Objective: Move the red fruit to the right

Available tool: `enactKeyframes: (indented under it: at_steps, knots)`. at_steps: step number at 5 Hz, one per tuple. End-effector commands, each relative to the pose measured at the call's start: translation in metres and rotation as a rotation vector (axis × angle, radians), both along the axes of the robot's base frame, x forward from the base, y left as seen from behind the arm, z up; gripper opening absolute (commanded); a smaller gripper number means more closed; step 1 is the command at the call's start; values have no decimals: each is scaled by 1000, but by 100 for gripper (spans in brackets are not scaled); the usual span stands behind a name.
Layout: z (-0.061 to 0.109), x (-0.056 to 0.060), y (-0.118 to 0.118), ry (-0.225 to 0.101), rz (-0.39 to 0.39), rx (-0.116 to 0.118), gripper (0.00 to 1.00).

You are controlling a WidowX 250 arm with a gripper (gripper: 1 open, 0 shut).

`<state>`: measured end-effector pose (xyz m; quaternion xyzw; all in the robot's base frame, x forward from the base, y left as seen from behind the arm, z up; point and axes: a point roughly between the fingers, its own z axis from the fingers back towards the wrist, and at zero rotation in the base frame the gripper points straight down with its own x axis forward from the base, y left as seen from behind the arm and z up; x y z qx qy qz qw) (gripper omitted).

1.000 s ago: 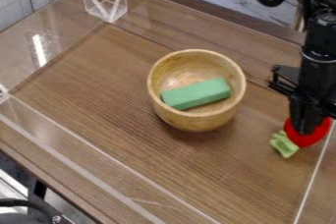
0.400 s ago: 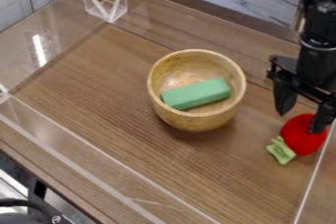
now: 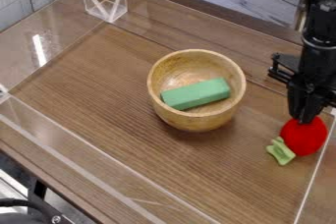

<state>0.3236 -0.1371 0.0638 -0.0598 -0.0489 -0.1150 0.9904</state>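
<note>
Dark wood-grain table (image 3: 92, 90) with clear walls: wooden bowl (image 3: 197, 88) at centre, red fruit (image 3: 305, 138) near right edge.

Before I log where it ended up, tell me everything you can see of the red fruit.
The red fruit is a small, round, bright-red toy with a matte look and a light-green leafy piece at its lower left, lying on the wooden tabletop. It sits near the right edge, right of the wooden bowl and apart from it. The gripper hangs directly over it, jaws shut; whether the tips touch its top cannot be told.
</note>
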Motion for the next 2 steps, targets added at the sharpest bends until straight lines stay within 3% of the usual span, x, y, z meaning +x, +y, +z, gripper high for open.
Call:
enactKeyframes:
  at_steps: [1, 2]
  knots:
    - [12, 11, 3, -57, 5, -18, 0]
    - [2, 8, 8, -52, -11, -17, 0]
